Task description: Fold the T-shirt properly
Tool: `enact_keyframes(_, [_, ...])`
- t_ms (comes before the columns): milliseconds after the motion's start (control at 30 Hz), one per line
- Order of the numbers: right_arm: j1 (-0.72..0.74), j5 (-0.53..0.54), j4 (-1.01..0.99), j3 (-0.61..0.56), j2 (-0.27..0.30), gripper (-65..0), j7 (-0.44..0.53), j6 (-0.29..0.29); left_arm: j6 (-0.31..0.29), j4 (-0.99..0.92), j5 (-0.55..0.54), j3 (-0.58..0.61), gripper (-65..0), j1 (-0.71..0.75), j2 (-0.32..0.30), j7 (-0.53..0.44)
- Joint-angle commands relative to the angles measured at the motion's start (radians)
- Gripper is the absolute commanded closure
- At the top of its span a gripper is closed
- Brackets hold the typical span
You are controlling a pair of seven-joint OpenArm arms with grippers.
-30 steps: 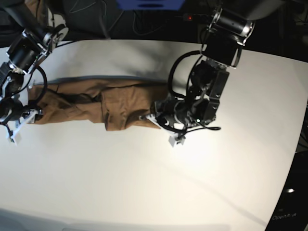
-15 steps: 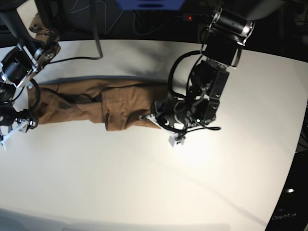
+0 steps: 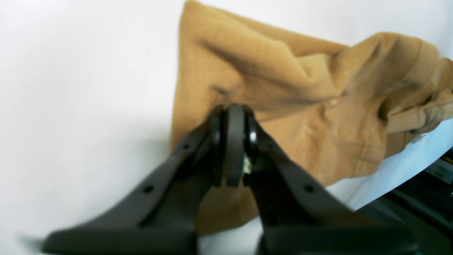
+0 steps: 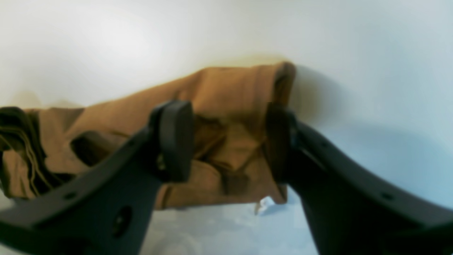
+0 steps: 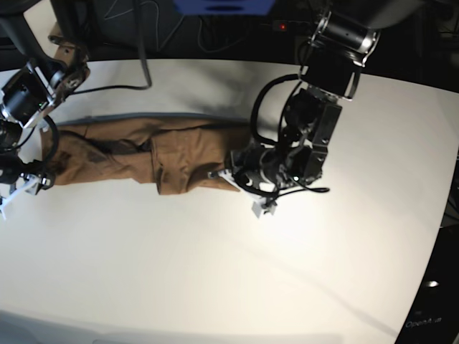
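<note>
On the white table the T-shirt lies as a long rumpled band, the left gripper pinched closed with nothing visibly between its jaws over one end, the right gripper spread wide, empty, at the other; grasp both corners evenly, which only the wrist views reveal.

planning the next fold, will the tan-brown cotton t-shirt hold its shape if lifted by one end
Probably not: the tan-brown cotton T-shirt lies creased and bunched, so it should droop. It looks thin, so likely light. Layers may slide apart, since the folds look loose.
</note>
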Motion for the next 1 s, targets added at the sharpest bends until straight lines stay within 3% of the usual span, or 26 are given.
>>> enact_keyframes(0, [0.022, 0.012, 0.015, -0.002, 0.02, -33.7, 0.009, 0.003, 0.026, -0.008, 0.054, 0.005, -2.2, 0.017, -0.01, 0.056])
enact_keyframes(167, [0.01, 0.012, -0.065, -0.002, 0.04, -34.2, 0.009, 0.003, 0.026, -0.008, 0.054, 0.005, -2.2, 0.033, -0.01, 0.053])
enact_keyframes(367, [0.005, 0.012, -0.15, -0.004, 0.085, -47.3, 0.009, 0.003, 0.026, -0.008, 0.054, 0.005, -2.2, 0.033, -0.01, 0.052])
enact_keyframes(967, [-0.044, 0.012, -0.147, -0.007, 0.097, -47.7, 0.009, 0.003, 0.026, -0.008, 0.054, 0.005, -2.2, 0.034, -0.01, 0.055])
